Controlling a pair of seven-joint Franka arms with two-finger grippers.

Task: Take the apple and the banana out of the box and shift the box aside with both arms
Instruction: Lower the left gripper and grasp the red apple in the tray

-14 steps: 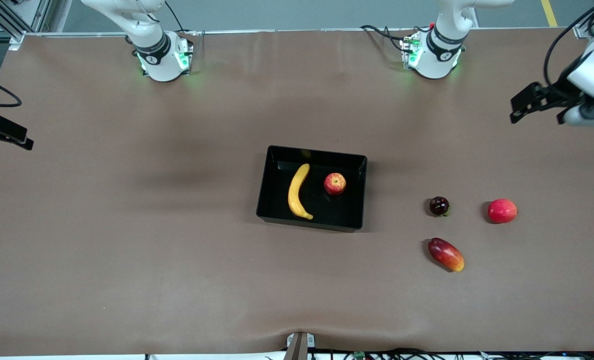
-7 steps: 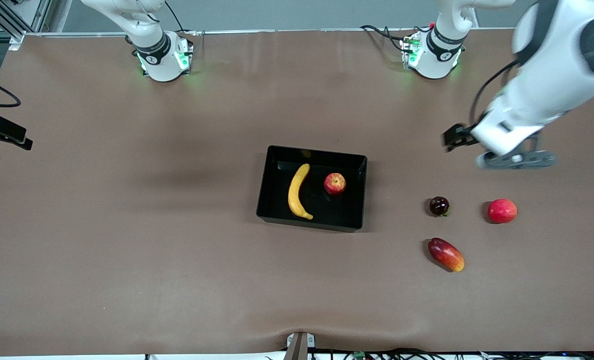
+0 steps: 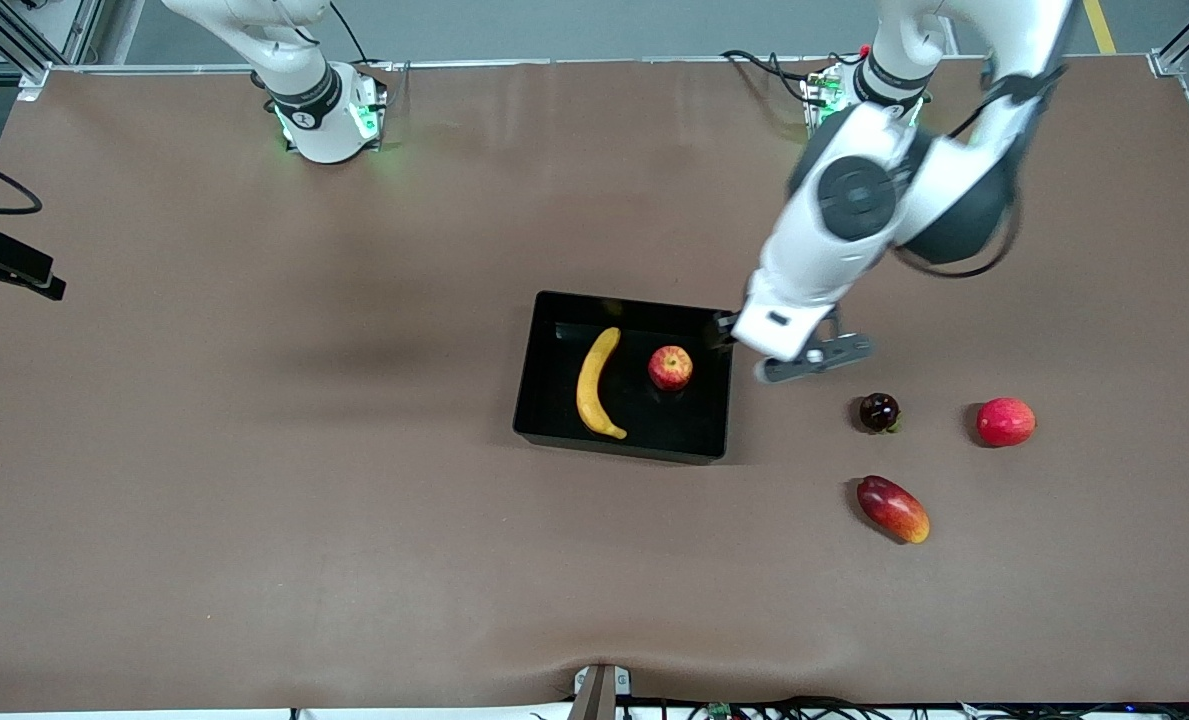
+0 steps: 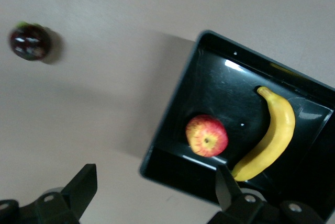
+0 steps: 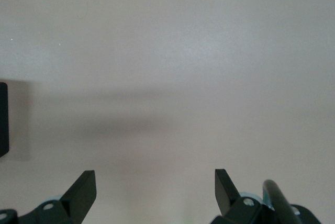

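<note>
Black box (image 3: 622,440) near the middle of the brown surface (image 3: 254,500), with the yellow banana (image 3: 595,383) and the small red apple (image 3: 670,367) lying inside, side by side and not touching, the apple toward the left arm's end. Left hand (image 4: 152,195) up in the air over the box wall at the left arm's end, fingers (image 4: 81,187) spread wide apart, nothing between them. In the left wrist view, one finger over the bare surface just beside the box, the other over the box close to the banana's tip, the apple just beyond that finger's tip. On the surface toward the left arm's end, well apart from the box: a dark round fruit (image 3: 879,411), a plain red round fruit (image 3: 1005,421), and a red-yellow mango (image 3: 892,508) nearer to the front camera than both. Right hand (image 5: 152,192) waiting over bare surface at the right arm's end, fingers wide apart too, holding nothing.
</note>
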